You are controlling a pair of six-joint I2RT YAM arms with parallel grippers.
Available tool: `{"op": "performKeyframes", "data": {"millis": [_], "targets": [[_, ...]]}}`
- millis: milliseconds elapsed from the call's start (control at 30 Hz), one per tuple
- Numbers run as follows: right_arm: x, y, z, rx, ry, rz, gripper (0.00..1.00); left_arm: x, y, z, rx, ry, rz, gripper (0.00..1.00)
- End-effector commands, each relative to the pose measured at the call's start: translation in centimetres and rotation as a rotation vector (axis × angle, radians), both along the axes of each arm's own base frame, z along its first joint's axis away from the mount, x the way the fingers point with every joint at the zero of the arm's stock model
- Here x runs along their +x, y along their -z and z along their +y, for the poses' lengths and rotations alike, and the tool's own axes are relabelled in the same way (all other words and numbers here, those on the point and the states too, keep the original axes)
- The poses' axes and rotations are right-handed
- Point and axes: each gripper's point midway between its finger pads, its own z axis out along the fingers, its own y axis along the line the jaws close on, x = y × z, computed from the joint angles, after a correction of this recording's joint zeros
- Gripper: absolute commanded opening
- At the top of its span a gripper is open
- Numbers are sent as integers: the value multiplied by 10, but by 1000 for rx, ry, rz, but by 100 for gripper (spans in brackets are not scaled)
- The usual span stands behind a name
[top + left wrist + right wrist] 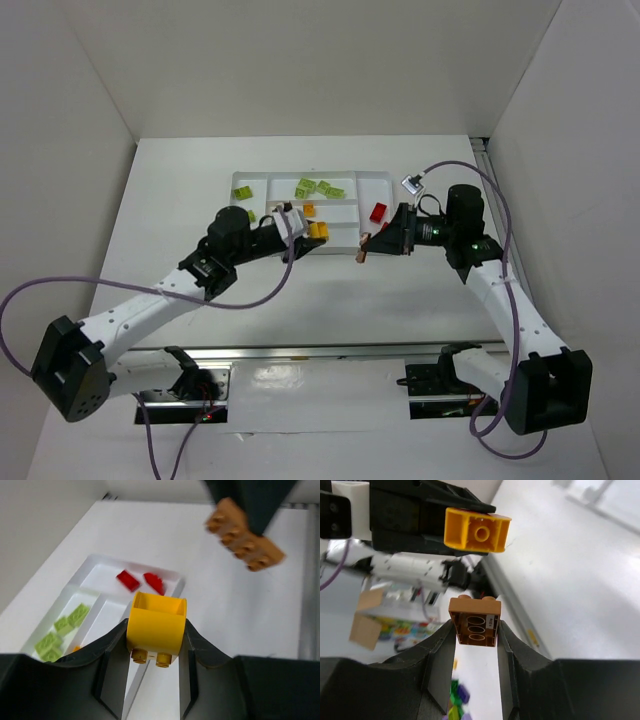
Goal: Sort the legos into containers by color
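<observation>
The white tray [262, 181] lies at the table's middle back. It holds several lime green legos [318, 187], one orange lego [308, 210] and red legos [378, 212]. My left gripper [316, 232] is shut on a yellow-orange lego [156, 627], held above the tray's near edge. My right gripper [368, 247] is shut on a brownish lego [474, 619], held in the air just right of the left gripper. The two grippers face each other, a small gap apart. The left wrist view shows the red legos [128, 580], green legos [62, 627] and the brownish lego [245, 535].
White walls close in the table on the left, back and right. A metal rail [300, 352] with both arm bases runs along the near edge. Purple cables [270, 290] loop from each arm. A grey connector [411, 183] hangs by the tray's right end.
</observation>
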Motion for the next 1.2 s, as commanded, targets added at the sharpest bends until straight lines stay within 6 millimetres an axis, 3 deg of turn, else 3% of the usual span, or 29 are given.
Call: {"op": "performKeyframes", "data": {"millis": [0, 33, 100, 133, 167, 200, 233, 300, 333, 567, 767, 933, 1000, 1100, 1167], "targets": [[36, -5, -9, -92, 174, -70, 5, 55, 1, 17, -69, -274, 213, 0], [44, -7, -11, -103, 202, -75, 5, 73, 2, 3, -76, -301, 323, 0], [54, -7, -15, -129, 264, -81, 5, 91, 22, -5, -14, -343, 477, 0], [63, -2, -21, -148, 310, -73, 5, 101, 14, -10, 8, -372, 547, 0], [66, -1, -23, -157, 330, -74, 5, 118, 52, -18, 65, -406, 653, 0], [69, 0, -24, -164, 345, -75, 5, 128, 62, -22, 85, -432, 685, 0], [73, 5, -23, -167, 345, -65, 5, 142, 52, -29, 67, -441, 678, 0], [75, 8, -26, -167, 346, -52, 6, 158, 85, -36, 87, -495, 751, 0], [77, 13, -28, -174, 353, -27, 6, 167, 82, -39, 71, -515, 748, 0], [82, 18, -45, -204, 414, -32, 6, 179, 112, -35, 60, -599, 815, 0], [79, 25, -44, -205, 404, -13, 6, 187, 143, -36, 106, -636, 858, 0], [80, 30, -47, -214, 408, -3, 6, 207, 167, -35, 131, -708, 892, 0], [79, 32, -46, -210, 400, -2, 6, 214, 162, -39, 119, -710, 895, 1], [79, 34, -45, -208, 389, 8, 6, 212, 170, -40, 156, -707, 916, 33], [79, 34, -45, -208, 389, 8, 6, 212, 171, -40, 167, -710, 925, 60]]}}
